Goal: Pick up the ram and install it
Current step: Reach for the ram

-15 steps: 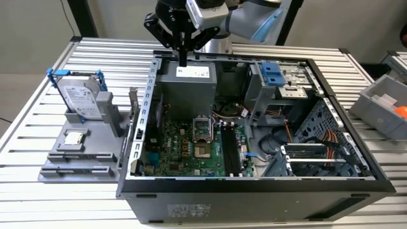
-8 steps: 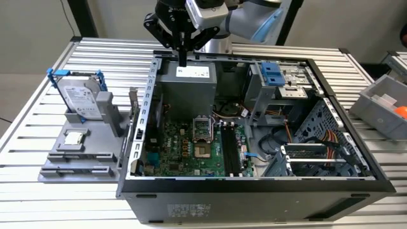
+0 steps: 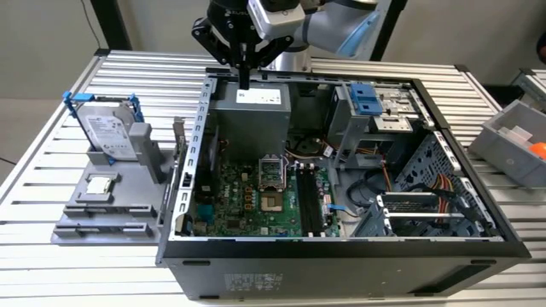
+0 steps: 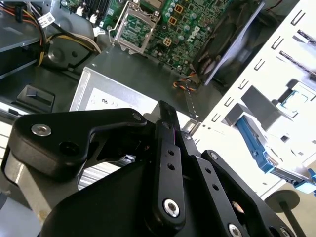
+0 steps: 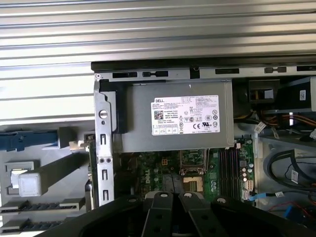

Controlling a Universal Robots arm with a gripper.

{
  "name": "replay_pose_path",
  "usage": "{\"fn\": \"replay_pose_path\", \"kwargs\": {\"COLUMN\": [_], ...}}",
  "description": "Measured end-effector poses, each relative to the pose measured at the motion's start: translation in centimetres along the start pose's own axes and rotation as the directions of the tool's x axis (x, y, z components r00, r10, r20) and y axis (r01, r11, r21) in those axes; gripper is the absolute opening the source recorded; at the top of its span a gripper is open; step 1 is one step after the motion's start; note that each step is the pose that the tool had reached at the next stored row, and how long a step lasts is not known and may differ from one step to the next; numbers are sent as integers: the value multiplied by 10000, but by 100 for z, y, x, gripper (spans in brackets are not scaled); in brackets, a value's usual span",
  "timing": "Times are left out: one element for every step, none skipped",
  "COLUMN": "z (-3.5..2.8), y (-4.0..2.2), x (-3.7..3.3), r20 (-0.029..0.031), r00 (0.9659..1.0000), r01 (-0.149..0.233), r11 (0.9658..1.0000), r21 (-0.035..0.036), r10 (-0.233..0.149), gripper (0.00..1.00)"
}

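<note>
My black gripper (image 3: 245,82) hangs over the back edge of the open computer case (image 3: 183,192), just above the grey power supply (image 3: 249,118). Its fingers (image 5: 163,200) are pressed together into one point, and I see nothing between them. The second wrist view shows the same shut gripper (image 4: 166,112) over the power supply (image 4: 106,101). Black memory slots (image 3: 309,201) run along the green motherboard (image 3: 243,201) beside the processor socket (image 3: 270,171), and they also show in the first wrist view as memory slots (image 5: 229,165). The ram is hidden; I cannot pick it out.
A grey fixture (image 3: 77,220) on the exterior view's left holds a silver hard drive in a blue-edged bracket (image 3: 109,131) and a small square processor chip (image 3: 100,185). Drive cages with blue latches (image 3: 364,99) and cables fill the case's right. A grey bin (image 3: 512,144) stands far right.
</note>
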State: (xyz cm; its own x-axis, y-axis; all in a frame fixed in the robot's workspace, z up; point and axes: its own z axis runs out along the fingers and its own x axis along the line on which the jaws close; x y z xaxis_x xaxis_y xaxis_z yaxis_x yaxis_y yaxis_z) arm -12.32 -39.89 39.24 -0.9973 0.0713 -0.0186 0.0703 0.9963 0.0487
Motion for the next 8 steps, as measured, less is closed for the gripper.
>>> {"fn": "replay_pose_path", "kwargs": {"z": [0, 0, 0, 0, 0, 0, 0, 0], "y": [0, -1, -1, -1, -1, -1, -2, -2], "x": [5, 9, 12, 14, 18, 21, 24, 28], "r20": [1, 1, 0, 1, 0, 0, 0, -1], "r00": [10000, 10000, 10000, 10000, 10000, 10000, 10000, 10000], "r01": [0, 0, 1, 2, 1, 1, 1, 0], "r11": [10000, 10000, 10000, 10000, 10000, 10000, 10000, 10000], "r21": [0, 0, 0, -1, 0, 0, 0, 0], "r10": [0, 0, -1, -2, -1, -1, -1, 0], "gripper": [0, 0, 0, 0, 0, 0, 0, 0]}}
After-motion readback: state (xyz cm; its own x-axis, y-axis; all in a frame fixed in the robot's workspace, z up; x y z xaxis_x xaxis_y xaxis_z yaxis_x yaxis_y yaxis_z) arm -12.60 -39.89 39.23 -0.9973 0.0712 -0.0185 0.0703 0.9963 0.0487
